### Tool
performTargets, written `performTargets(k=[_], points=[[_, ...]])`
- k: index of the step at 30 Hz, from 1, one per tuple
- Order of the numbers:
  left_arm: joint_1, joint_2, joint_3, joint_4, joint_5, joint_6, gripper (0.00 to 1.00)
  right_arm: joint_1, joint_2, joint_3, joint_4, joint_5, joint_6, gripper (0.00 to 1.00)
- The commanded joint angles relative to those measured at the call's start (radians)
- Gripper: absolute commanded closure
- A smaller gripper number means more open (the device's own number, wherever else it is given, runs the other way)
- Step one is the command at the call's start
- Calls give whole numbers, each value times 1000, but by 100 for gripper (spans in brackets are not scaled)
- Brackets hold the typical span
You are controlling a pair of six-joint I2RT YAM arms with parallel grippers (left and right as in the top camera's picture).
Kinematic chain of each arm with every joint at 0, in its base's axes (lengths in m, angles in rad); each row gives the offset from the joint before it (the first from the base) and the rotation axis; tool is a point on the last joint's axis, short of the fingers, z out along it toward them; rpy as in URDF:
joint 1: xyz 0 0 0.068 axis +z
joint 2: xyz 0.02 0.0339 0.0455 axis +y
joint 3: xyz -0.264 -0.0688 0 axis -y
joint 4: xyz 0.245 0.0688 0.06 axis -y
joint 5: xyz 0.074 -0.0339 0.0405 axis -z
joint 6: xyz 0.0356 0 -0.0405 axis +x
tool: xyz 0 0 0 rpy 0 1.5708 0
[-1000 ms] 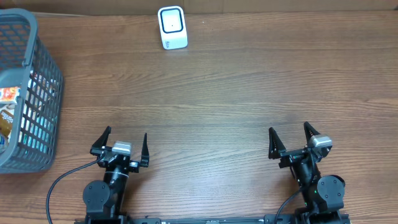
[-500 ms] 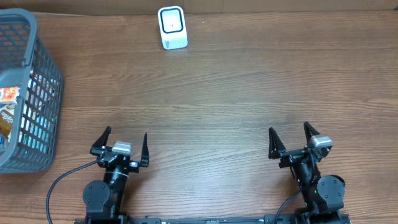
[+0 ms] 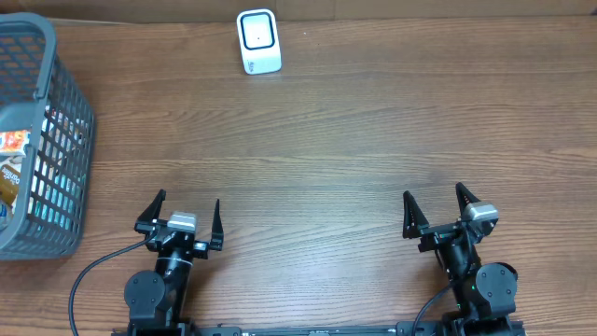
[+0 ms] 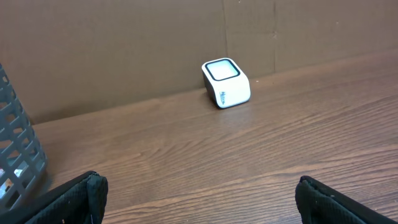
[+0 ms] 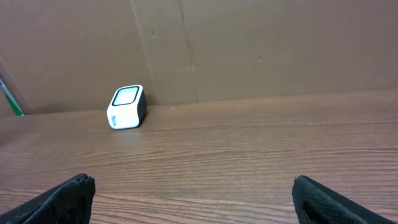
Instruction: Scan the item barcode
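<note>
Both arms sit at the near table [image 3: 326,140] edge, left gripper [image 3: 187,202] and right gripper [image 3: 434,193] each spread wide, holding nothing; packets [image 3: 11,154] lie in the grey basket [image 3: 73,140] far left, well apart from the white scanner [image 3: 258,41] at the far edge.

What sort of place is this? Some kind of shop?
Likely a mock shop checkout on a wooden table: a small white scanner stands at the back, and a grey basket holds packets.
</note>
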Motion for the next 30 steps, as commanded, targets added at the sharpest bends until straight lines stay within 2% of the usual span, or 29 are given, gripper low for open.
performTargets(k=[1, 30], points=[[-6, -11, -7, 1, -13, 18, 0, -3, -10, -11, 6, -1, 2, 0], [-6, -11, 11, 19, -22, 14, 0, -3, -10, -11, 6, -1, 2, 0]])
